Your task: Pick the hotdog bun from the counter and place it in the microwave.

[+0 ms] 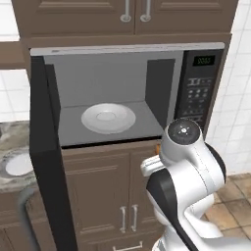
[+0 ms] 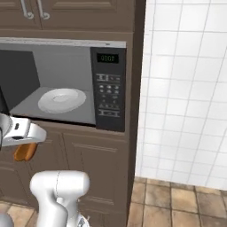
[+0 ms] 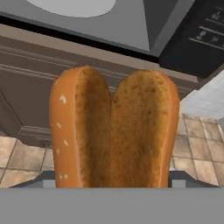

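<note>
Orange-brown and seeded, the hotdog bun [image 3: 113, 131] stands right in front of my hand camera, its two lobes side by side and rising from between my fingers, which are closed on its lower end. In the right base view my gripper [image 2: 25, 142] hangs with the bun below it, just in front of the brown cabinet doors [image 2: 88, 173] under the microwave [image 2: 80, 84] and lower than its opening. Beyond the bun I see the cabinet front, then the lip of the grey cavity floor [image 3: 131, 30] and, further in, the edge of the round white plate [image 3: 74, 6]. The black door [image 1: 46, 162] is swung wide to the left, and the keypad panel [image 1: 196, 95] sits to the right.

I judge this to be the carrying step: the bun is off the counter [image 1: 10, 142] but not yet inside. Next I must lift above the sill, then reach forward over the plate before letting go.
</note>
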### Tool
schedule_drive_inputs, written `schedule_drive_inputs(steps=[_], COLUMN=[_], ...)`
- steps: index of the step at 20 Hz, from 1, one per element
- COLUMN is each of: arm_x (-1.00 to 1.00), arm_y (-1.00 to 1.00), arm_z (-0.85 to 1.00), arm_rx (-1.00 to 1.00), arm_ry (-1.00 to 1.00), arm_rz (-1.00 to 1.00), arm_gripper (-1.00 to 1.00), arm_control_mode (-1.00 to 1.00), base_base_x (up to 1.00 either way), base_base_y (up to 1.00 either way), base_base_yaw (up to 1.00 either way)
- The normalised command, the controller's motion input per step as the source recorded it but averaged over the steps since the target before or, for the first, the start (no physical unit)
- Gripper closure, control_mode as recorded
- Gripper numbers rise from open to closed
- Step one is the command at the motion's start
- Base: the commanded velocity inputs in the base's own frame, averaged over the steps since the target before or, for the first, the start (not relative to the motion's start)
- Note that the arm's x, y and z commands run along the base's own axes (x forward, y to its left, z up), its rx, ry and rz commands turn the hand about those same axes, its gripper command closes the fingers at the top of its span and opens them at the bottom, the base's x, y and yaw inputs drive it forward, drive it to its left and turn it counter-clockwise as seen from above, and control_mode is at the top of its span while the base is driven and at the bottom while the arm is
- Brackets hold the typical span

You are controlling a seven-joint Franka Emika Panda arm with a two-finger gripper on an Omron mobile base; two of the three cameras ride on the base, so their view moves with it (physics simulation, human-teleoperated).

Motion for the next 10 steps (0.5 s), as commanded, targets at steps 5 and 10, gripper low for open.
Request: schedule_drive_inputs(steps=[5,10], arm_x=[0.0,-0.07], arm_y=[0.0,0.0], arm_z=[0.0,-0.01], arm_rx=[0.0,-0.01], arm_ry=[0.0,-0.02], arm_rz=[0.0,0.01], arm_gripper=[1.0,1.0], arm_control_mode=[1.0,-1.0], base_base_x=[0.85,-0.06], base_base_y=[0.0,0.0], base_base_yaw=[0.06,0.01])
